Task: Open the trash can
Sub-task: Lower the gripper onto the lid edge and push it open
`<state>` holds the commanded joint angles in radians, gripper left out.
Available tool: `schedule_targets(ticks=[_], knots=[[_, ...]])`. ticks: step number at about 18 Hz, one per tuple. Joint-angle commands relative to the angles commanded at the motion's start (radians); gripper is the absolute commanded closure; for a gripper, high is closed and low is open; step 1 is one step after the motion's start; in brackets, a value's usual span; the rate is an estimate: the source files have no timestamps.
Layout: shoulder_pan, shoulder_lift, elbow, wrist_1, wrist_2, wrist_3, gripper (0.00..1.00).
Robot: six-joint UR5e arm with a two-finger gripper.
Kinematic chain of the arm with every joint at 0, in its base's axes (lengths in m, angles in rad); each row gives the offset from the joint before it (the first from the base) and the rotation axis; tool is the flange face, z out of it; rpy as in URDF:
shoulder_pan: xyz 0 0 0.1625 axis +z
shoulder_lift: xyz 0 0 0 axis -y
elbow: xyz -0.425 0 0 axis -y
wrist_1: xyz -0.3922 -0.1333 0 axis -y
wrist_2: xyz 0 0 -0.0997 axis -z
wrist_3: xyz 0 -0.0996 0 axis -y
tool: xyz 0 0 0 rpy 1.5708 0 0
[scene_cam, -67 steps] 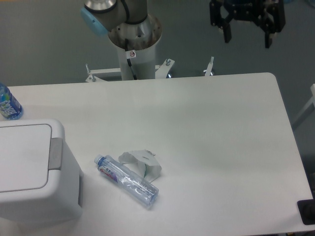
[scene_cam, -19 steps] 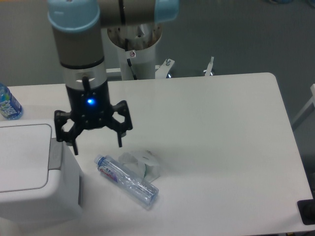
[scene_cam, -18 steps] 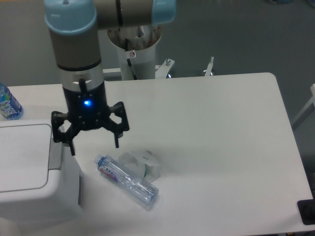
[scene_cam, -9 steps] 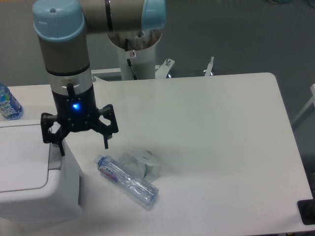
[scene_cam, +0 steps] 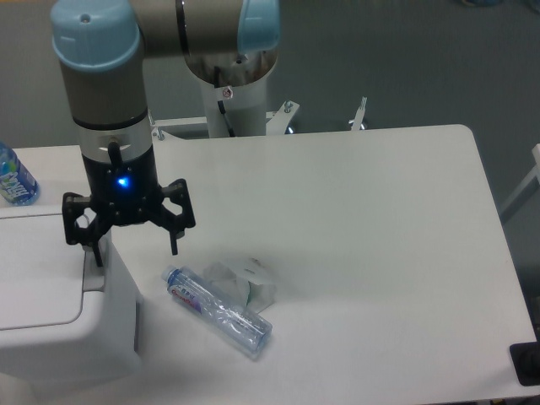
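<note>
The trash can (scene_cam: pixel 51 337) is a large white boxy bin at the left front of the table, its flat lid down and its grey tab (scene_cam: pixel 94 274) on the lid's right edge. My gripper (scene_cam: pixel 135 251) hangs open just above the bin's right rim, fingers pointing down. The left finger (scene_cam: pixel 97 251) is over the top of the grey tab and hides part of it; the right finger (scene_cam: pixel 174 243) hangs past the bin's side, over the table. Nothing is between the fingers.
A clear plastic bottle (scene_cam: pixel 218 310) lies on the table right of the bin, beside a crumpled white paper (scene_cam: pixel 250 281). A blue-labelled bottle (scene_cam: pixel 14 178) stands at the far left, behind the bin. The arm's base column (scene_cam: pixel 229 93) is at the table's back edge.
The gripper came from the far upper right down to the bin, and over the last second it slid only slightly left, over the grey tab. It stayed open.
</note>
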<state>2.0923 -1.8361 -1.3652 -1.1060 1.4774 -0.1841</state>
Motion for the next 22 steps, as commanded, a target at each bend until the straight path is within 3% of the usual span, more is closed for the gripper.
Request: schedule_targets(ticks=[22], knots=[[0.008, 0.000, -0.008, 0.000, -0.017, 0.000, 0.00]])
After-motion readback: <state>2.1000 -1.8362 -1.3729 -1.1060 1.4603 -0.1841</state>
